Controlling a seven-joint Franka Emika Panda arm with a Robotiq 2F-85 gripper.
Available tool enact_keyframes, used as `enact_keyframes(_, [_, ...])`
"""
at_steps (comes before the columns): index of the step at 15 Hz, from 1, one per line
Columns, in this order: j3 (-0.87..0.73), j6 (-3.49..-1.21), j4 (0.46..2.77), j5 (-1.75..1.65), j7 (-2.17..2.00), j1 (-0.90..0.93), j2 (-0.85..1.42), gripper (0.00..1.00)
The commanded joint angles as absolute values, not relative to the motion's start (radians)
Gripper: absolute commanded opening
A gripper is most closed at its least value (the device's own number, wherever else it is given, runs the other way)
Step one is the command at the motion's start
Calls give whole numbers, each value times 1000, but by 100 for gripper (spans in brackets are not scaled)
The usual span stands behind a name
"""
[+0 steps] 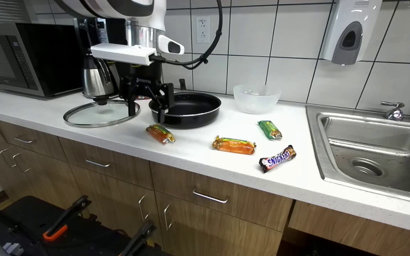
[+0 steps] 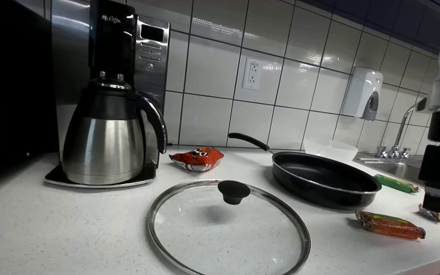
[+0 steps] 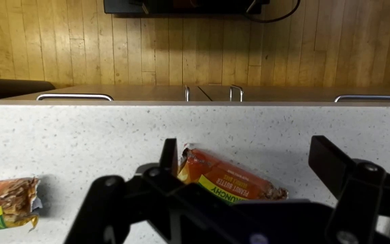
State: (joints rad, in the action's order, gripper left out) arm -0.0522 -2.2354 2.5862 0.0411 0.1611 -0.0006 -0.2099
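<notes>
Orange bar (image 3: 235,179) lies on desk (image 1: 190,142) under the jaws, which stand wide and partly cover it in wrist view. Reads peanut butter, crunchy. Second orange bar (image 1: 234,145), green bar (image 1: 270,129), Snickers (image 1: 278,159), all wrapped. Pan (image 1: 194,121) near first bar, black inside showing; glass lid (image 1: 101,113) beside pan. Frosted bowl (image 1: 257,103): contents can't tell. Carafe (image 2: 103,149) opaque, inside hidden. Sink (image 1: 321,142) shows drain (image 1: 367,167).

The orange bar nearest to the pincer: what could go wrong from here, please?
In the wrist view, the orange bar ends right by one finger, so the open pincer might crush it if lowered. Lying slanted, the bar may twist if gripped. The black pan nearby might be bumped.
</notes>
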Motion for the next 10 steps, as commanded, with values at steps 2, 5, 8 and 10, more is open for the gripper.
enact_keyframes(2, [-57, -2219, 2531, 51, 211, -2, -132, 100])
enact_keyframes(5, [-50, -2216, 2506, 40, 219, -1, -95, 100])
enact_keyframes(8, [-47, -2215, 2479, 27, 245, -3, -58, 100])
enact_keyframes(10, [-46, -2212, 2459, 22, 278, -4, -35, 100])
